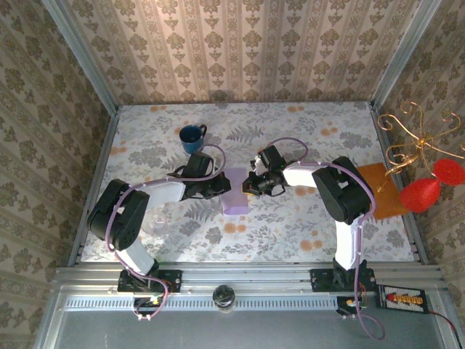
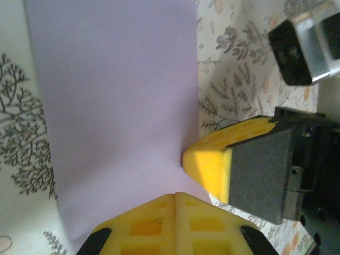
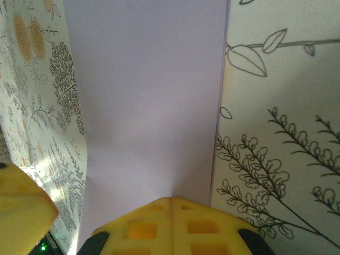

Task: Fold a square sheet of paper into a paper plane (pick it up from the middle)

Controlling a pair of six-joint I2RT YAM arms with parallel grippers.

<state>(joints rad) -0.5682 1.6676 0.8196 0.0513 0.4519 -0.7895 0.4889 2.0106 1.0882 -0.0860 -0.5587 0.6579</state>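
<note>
The square sheet of paper (image 1: 235, 195) lies in the middle of the table as a pale lilac upright rectangle, apparently folded in half. My left gripper (image 1: 221, 187) is at its left edge and my right gripper (image 1: 248, 186) at its right edge. In the left wrist view the sheet (image 2: 117, 101) spreads ahead of my shut yellow fingertips (image 2: 176, 195), whose tips are just above it; the right gripper's finger (image 2: 212, 170) rests close by. In the right wrist view the sheet (image 3: 149, 95) lies under my shut fingertips (image 3: 172, 200), with a faint crease running from them.
A blue mug (image 1: 192, 137) stands behind the paper to the left. An orange-brown flat rectangle (image 1: 379, 187) lies at the right edge, beside a gold wire stand (image 1: 414, 138) with red ornaments (image 1: 421, 195). Patterned walls close in the table.
</note>
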